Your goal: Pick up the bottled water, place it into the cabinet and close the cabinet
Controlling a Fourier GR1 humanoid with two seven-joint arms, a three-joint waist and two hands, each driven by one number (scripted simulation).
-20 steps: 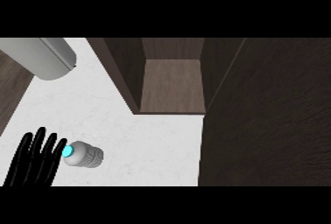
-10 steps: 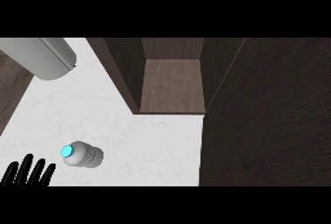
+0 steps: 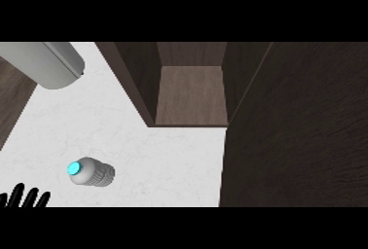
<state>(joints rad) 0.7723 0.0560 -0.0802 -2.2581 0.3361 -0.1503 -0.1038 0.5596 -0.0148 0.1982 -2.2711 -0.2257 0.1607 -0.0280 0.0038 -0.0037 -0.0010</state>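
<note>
A: The white, faintly marbled counter (image 3: 151, 146) runs up to a dark wood cabinet (image 3: 191, 92) whose compartment stands open, brown floor panel showing. A pale grey cylinder (image 3: 50, 63) crosses the top left corner; I can't tell what it is.

B: And the bottled water?

A: The bottled water (image 3: 90, 171) stands upright on the counter, low and left, well apart from the cabinet opening. From above I see its turquoise cap and the ribbed grey shoulder round it, so its long axis points straight up at the camera.

B: Which hand is nearer?

A: Only the left hand (image 3: 25, 198) shows, at the bottom left edge. Just the fingertips poke in, straight and spread, holding nothing. The right hand is out of sight.

B: So how does the bottle lie from it?

A: Up and to the right of the fingertips, near but not touching. The cabinet mouth is further up and right again.

B: Then the grasp isn't made yet.

A: No. I'd judge the left hand is the one placed to reach forward and right, and close round the bottle's side.
</note>
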